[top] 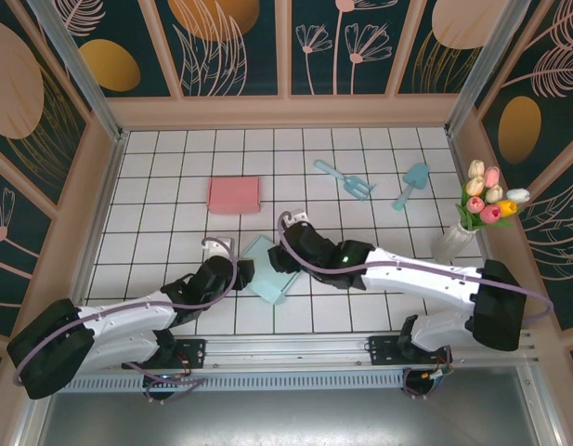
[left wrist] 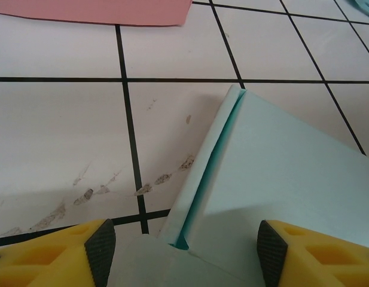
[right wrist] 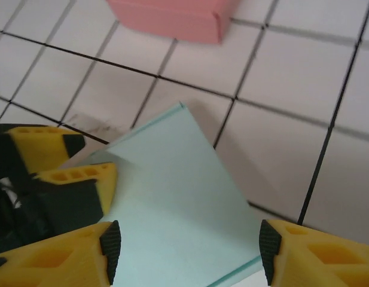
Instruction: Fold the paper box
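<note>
The white tiled tabletop [top: 175, 167] carried everything, and both arms reached in from its near edge to meet just short of its centre. The left gripper [top: 238, 271] sat at the left side of the pale teal flat paper box blank [top: 267, 281], and the right gripper [top: 288, 253] was over its far part. The blank was still mostly flat and lay askew to the grid lines, one corner pointing toward the far edge. In the left wrist view a narrow side flap [left wrist: 202, 173] stood up along its left margin, and that crease ran straight away from the left gripper, whose jaws stood apart with nothing pinched and with bare tile between the left pad and the flap. From there, closing over or pushing that flap looked like the likely next move. In the right wrist view the right gripper's jaws were likewise spread wide over the smooth teal panel, with no grip evident. Whether its pads touched the panel's edges could not be told. A finished pink paper box [top: 234, 194] rested beyond the blank, toward the far left and apart from it, out of the way. A white vase of tulips [top: 451, 244] stood at the right edge, beside the right forearm, and a swing of that arm could brush it. A small teal toy rake [top: 346, 179] and teal toy trowel [top: 411, 184] lay toward the far right corner, well clear.
</note>
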Motion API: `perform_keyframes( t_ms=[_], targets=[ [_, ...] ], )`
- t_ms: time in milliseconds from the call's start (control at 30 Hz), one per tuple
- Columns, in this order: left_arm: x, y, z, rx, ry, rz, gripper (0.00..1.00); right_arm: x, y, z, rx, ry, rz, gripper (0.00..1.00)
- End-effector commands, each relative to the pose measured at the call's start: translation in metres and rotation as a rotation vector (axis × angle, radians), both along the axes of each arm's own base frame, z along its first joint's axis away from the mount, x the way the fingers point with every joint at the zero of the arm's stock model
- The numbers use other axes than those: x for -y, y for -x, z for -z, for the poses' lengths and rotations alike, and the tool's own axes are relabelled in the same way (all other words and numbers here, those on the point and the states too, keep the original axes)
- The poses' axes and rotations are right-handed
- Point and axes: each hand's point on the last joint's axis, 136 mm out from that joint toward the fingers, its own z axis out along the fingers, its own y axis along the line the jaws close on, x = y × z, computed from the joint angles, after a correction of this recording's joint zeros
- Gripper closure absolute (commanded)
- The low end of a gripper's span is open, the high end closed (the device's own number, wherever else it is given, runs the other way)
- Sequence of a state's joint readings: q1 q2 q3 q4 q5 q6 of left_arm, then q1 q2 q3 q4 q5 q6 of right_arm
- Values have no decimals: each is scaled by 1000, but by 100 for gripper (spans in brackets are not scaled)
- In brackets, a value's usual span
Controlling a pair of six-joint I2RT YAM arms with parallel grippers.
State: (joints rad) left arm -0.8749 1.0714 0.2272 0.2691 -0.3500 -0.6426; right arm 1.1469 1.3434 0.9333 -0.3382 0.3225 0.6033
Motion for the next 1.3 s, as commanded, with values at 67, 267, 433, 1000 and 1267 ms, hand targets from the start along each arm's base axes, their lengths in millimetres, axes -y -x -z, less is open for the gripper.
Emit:
perform_keyframes(
  t_ms=[67, 267, 433, 1000, 1267],
  targets=[
    [-3, 1, 5, -11, 23, -16, 34, 22, 1, 37, -172, -125, 450, 36],
    [-4, 2, 5, -7, 31, -14, 34, 16, 18, 70, -241, -122, 491, 36],
    [-3, 4, 5, -7, 45, -12, 34, 12, 17, 86, -231, -75, 476, 37],
    [-21, 2, -24, 73, 183, -118, 31, 44, -15, 106, 4, 176, 429, 37],
    [-34, 3, -40, 105, 185, -163, 27, 49, -39, 102, 53, 259, 330, 37]
  ],
)
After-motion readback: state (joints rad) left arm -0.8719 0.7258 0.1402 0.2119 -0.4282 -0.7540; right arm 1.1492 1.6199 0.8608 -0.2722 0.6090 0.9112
